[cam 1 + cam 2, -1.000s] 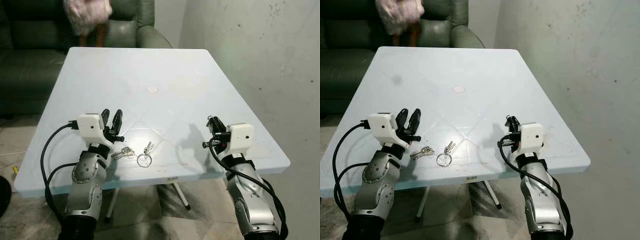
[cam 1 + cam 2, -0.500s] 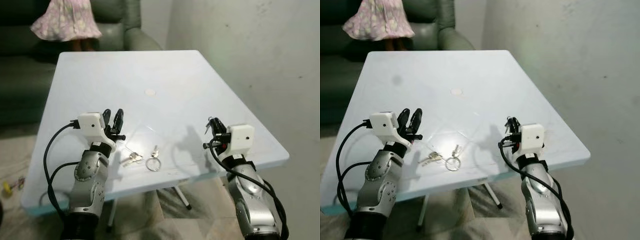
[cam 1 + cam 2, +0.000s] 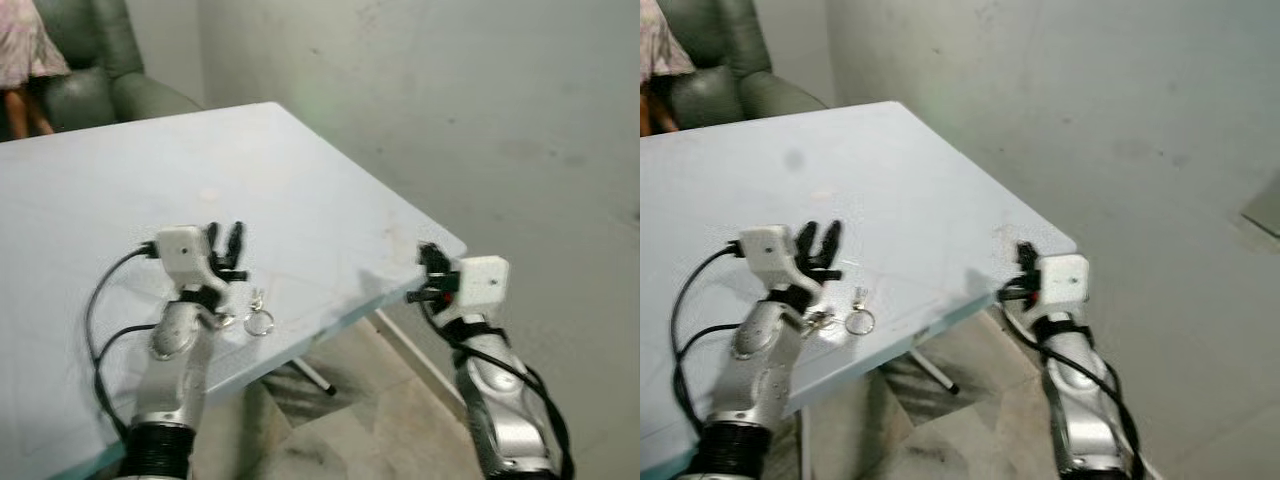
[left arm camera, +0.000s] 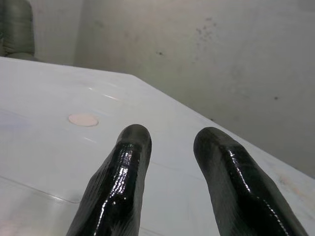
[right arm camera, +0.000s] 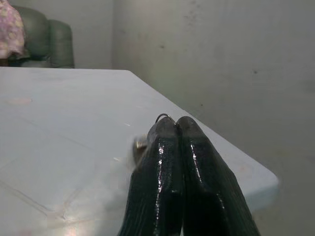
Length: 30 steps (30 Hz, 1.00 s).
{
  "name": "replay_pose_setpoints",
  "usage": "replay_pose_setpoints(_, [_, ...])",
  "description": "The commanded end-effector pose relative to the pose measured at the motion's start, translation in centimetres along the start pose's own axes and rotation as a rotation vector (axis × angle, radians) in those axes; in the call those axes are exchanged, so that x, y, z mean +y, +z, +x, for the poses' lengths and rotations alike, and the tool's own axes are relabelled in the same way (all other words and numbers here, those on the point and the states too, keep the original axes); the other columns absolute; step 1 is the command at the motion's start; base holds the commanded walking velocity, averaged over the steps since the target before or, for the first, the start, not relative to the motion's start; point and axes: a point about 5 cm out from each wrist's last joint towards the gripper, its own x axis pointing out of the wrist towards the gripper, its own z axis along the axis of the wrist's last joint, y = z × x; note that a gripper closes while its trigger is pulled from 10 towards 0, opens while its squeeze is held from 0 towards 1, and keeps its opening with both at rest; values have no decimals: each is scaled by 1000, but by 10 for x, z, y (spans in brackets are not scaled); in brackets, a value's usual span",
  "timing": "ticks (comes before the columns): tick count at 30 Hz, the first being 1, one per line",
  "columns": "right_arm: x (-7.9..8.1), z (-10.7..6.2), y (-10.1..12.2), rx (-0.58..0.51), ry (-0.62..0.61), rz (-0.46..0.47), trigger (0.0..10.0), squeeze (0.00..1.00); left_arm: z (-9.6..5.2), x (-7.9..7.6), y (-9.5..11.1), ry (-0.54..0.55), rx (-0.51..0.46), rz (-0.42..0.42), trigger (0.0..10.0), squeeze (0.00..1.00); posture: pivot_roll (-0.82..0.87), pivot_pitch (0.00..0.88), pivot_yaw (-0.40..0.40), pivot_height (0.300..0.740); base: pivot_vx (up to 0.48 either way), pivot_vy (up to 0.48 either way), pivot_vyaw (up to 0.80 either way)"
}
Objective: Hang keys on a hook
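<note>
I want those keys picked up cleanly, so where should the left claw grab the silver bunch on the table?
Take the round silver key ring from above: it lies flat on the pale blue table, the keys lying off to one side, beside the open left claw.

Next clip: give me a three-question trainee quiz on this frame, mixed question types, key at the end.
1. True or false: the keys lie on the table.
2. Which gripper has its fingers apart? A) left gripper B) right gripper
3. Fill in: a thin ring of ____ pokes out between the right gripper's closed fingertips.

Key: 1 true; 2 A; 3 wire.
</note>
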Motion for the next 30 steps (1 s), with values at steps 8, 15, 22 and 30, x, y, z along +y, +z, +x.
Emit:
replay_pose_setpoints(8, [-8,-1,2,2,-29,-12,10000,0,2,-8,-3,-18,23,-4,10000,0,105,0,-75,740,0,0,-756])
replay_pose_setpoints(15, [-8,-1,2,3,-30,-12,10000,0,2,-9,-3,-18,27,-8,10000,0,107,0,-77,740,0,0,-756])
replay_pose_setpoints(22, [-8,0,2,5,-29,-12,10000,0,2,-10,-4,-12,33,-14,10000,0,109,0,-81,740,0,0,-756])
replay_pose_setpoints(30, [-9,-3,0,13,-38,-13,10000,0,0,-10,-6,17,42,44,10000,0,112,0,-81,740,0,0,-756])
